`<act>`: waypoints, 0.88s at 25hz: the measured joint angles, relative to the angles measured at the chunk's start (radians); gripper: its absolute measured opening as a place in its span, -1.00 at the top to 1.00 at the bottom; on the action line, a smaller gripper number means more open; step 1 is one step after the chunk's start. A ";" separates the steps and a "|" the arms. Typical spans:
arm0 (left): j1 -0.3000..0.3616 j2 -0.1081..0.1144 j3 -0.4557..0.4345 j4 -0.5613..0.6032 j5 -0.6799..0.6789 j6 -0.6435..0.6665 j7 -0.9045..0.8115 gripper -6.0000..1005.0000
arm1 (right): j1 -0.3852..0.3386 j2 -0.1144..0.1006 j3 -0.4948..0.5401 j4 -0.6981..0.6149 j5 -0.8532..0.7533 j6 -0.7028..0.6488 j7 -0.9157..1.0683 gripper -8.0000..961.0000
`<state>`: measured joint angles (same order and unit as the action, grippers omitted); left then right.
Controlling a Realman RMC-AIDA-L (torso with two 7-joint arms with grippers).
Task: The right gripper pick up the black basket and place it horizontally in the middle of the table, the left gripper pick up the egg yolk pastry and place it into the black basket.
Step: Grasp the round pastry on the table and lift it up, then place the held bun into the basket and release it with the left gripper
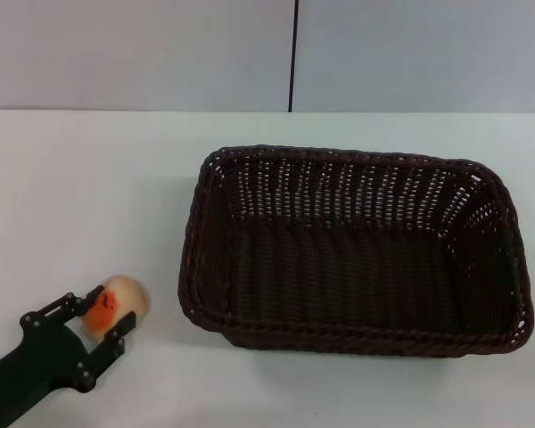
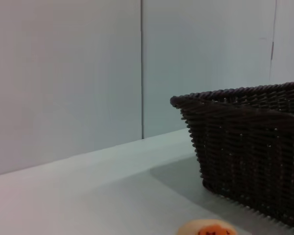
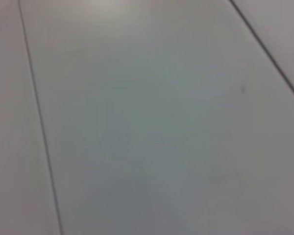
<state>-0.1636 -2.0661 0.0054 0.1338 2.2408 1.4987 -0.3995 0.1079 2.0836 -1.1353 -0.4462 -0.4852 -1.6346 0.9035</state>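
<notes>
The black basket (image 1: pixel 209 294) lies horizontally on the white table (image 1: pixel 89 196), middle to right, and nothing is in it. The egg yolk pastry (image 1: pixel 125 294) rests on the table just left of the basket's near left corner, its orange spot turned toward my left gripper (image 1: pixel 111 314). That gripper reaches in from the lower left, open, with one finger on each side of the pastry's near part. The left wrist view shows the top of the pastry (image 2: pixel 208 228) and the basket's woven side (image 2: pixel 245 142). My right gripper is out of view.
A grey wall with a dark vertical seam (image 1: pixel 293 53) stands behind the table's far edge. The right wrist view shows only a pale panelled surface (image 3: pixel 147 117).
</notes>
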 joint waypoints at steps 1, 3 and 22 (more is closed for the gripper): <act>0.000 0.000 0.000 0.000 0.000 0.000 0.000 -0.26 | 0.000 0.000 0.000 0.000 0.000 0.000 0.000 -0.75; -0.001 -0.002 -0.009 -0.004 -0.004 -0.009 0.018 -0.17 | 0.006 0.000 0.021 0.025 0.008 -0.001 -0.001 -0.75; -0.224 -0.002 -0.073 -0.120 0.006 0.260 0.021 0.52 | 0.046 -0.003 0.043 0.174 0.081 -0.077 -0.054 -0.76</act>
<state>-0.3880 -2.0682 -0.0676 0.0139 2.2464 1.7586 -0.3789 0.1535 2.0802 -1.0925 -0.2726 -0.4038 -1.7118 0.8498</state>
